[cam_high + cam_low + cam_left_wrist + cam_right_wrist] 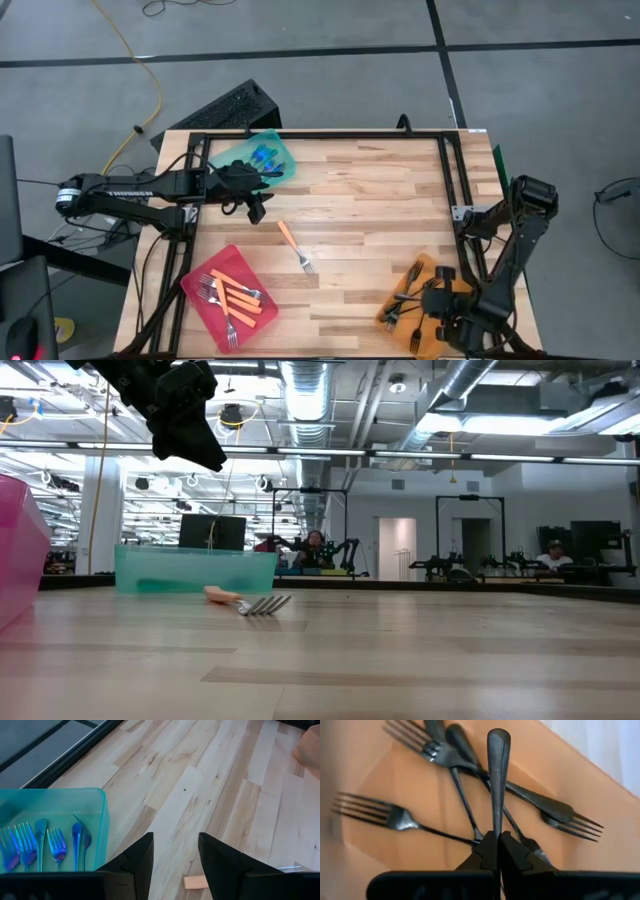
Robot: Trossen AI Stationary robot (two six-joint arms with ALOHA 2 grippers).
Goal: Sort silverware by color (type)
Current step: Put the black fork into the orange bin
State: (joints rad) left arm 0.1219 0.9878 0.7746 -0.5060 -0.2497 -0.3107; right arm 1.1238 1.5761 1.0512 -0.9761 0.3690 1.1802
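Pale wood-plank table (pixel 380 200) stands on grey floor in a large workshop; no writing readable. Left gripper (pixel 175 865) gapes empty; right gripper (pixel 495 845) pinches a black fork (pixel 498 775).

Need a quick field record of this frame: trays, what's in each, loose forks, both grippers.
teal tray: blue forks inside
red tray: orange-handled forks inside
orange tray: black forks inside
loose on table: one orange-handled fork, mid-table
left gripper: open, empty, beside teal tray
right gripper: shut on black fork, over orange tray
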